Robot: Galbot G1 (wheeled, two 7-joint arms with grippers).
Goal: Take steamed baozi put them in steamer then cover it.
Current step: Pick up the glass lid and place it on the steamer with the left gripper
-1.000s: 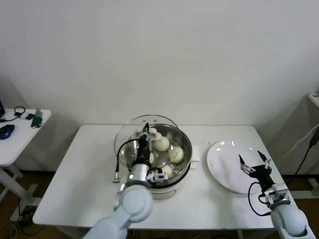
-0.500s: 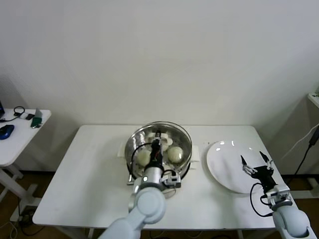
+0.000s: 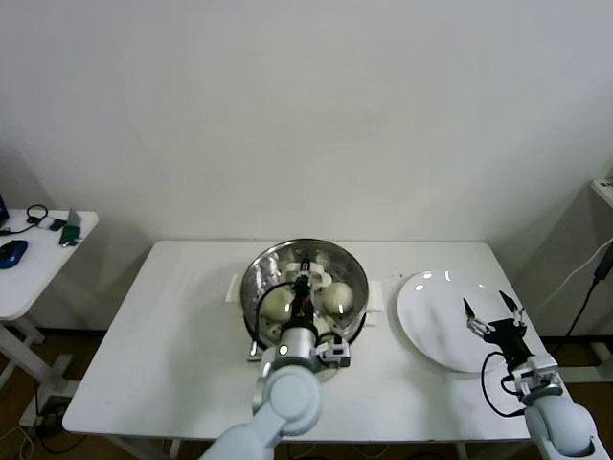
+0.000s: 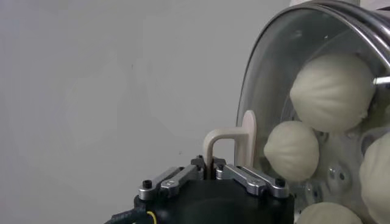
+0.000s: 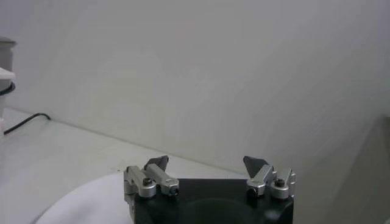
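While lowering the glass lid (image 4: 286,91) by its cream handle (image 4: 234,143), keep the left hand (image 3: 303,289) pinched shut on that handle and level above the steamer (image 3: 305,287), mid-worktop toward the rear edge. Seat the lid's rim evenly on the steel rim before letting go; avoid tilt, since the lid could slide off. Confirm the steamed baozi (image 4: 332,91) sit inside the pot, below the lid. Release only once settled. Leave the right hand (image 3: 490,316) spread wide, idle over the white plate (image 3: 431,311) near the worktop's right edge.
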